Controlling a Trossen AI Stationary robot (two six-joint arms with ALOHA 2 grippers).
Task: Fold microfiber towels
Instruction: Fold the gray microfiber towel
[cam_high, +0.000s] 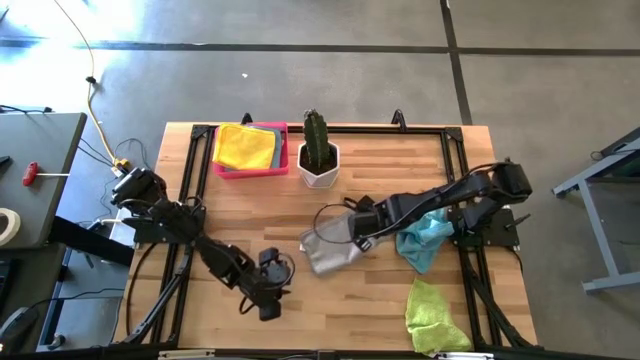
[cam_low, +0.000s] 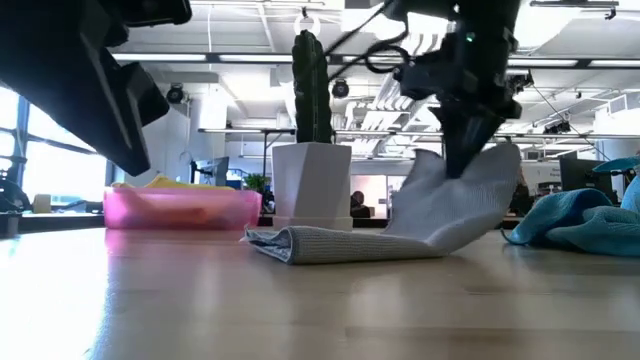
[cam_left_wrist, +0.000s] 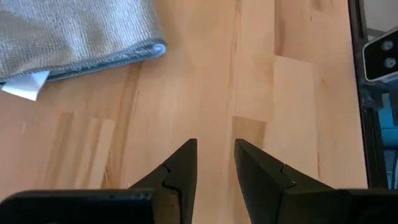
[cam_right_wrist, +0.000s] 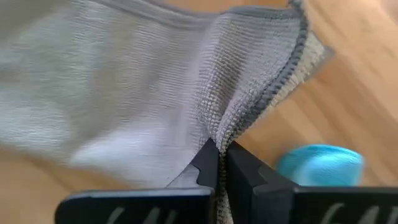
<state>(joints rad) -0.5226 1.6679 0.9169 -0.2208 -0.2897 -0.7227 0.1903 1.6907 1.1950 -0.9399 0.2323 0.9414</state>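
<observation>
1. Fingers of my right hand (cam_right_wrist: 217, 163) pinched tight on an edge fold of the grey towel (cam_high: 330, 250); the hand (cam_high: 362, 238) sits over the middle of the desk (cam_high: 380, 300).
2. Grey towel, low view (cam_low: 400, 235): the gripped side is lifted off the desk and slopes down to a flat folded part resting on the wood.
3. Light blue towel (cam_high: 425, 238): crumpled just beside the grey one, under my right arm, toward the desk's right side.
4. Lime green towel (cam_high: 432, 312): bunched near the front right corner, apart from the others.
5. My left hand (cam_left_wrist: 214, 163): fingers a narrow gap apart, holding nothing, above bare wood at the front left (cam_high: 268, 290), near the grey towel's edge.
6. Yellow towel (cam_high: 245, 146): folded in the pink tray (cam_high: 250, 172) at the rear edge.
7. Cactus (cam_high: 317, 140) in a white pot (cam_high: 318, 172): upright, just beside the tray.
</observation>
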